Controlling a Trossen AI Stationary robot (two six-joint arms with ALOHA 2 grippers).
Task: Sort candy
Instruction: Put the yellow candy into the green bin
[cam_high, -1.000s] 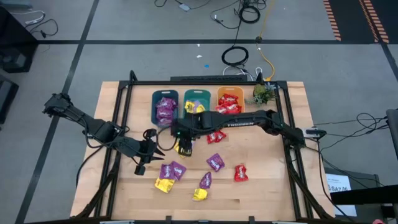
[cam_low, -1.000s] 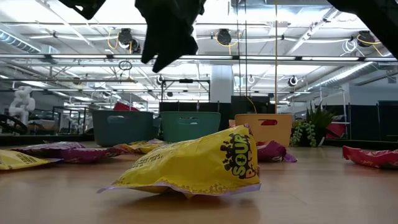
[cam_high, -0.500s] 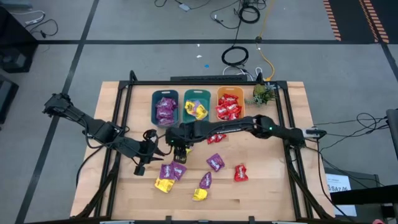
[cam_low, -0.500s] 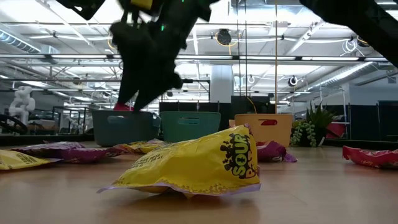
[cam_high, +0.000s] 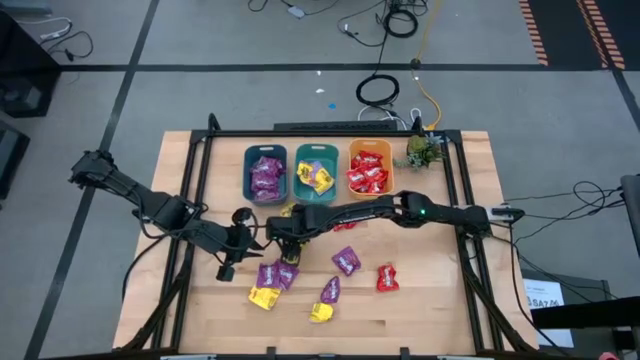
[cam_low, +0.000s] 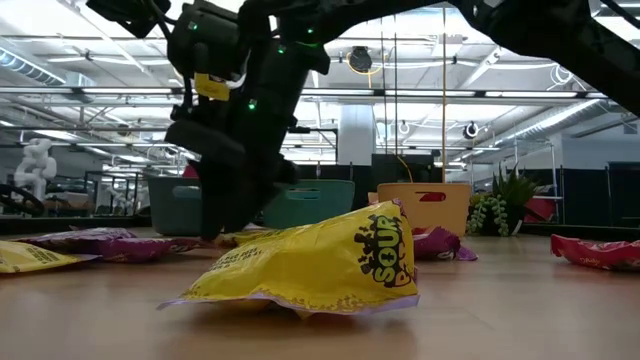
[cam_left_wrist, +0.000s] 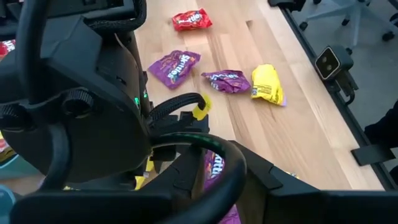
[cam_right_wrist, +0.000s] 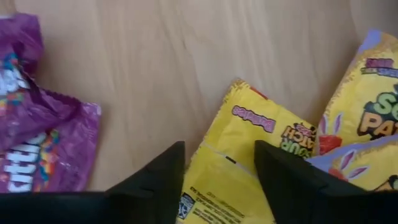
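Observation:
Loose candy packets lie flat on the wooden table (cam_high: 430, 300): purple (cam_high: 346, 260), red (cam_high: 387, 277) and yellow (cam_high: 263, 296). More fill three bins at the far side: purple ones (cam_high: 265, 172), yellow ones (cam_high: 317, 172) and red ones (cam_high: 370, 168). My right gripper (cam_right_wrist: 214, 180) is open and low over the table. Its fingers (cam_right_wrist: 158, 183) stand on either side of one end of a yellow packet (cam_right_wrist: 249, 140). A purple packet (cam_right_wrist: 31, 143) and a second yellow one (cam_right_wrist: 373, 130) lie beside it. My left gripper (cam_high: 243, 243) waits open just left of the right one. My right gripper comes from above, pointing down, with its open fingers on either side of the yellow packet's end (cam_right_wrist: 217, 158). The packet lies flat on the table. I cannot tell whether the fingers touch it.
A small green plant (cam_high: 422, 150) stands at the far right beside the orange bin. A large yellow packet (cam_low: 310, 265) lies close in front of the low camera. The right arm (cam_high: 400, 210) spans the table's middle over red packets. Bare wood shows at the near right.
My right gripper has come down from above the table and moved a little toward the table's left edge, reaching table height over the loose packets near my left gripper. The arm has stretched out farther. The packets on the table have kept still.

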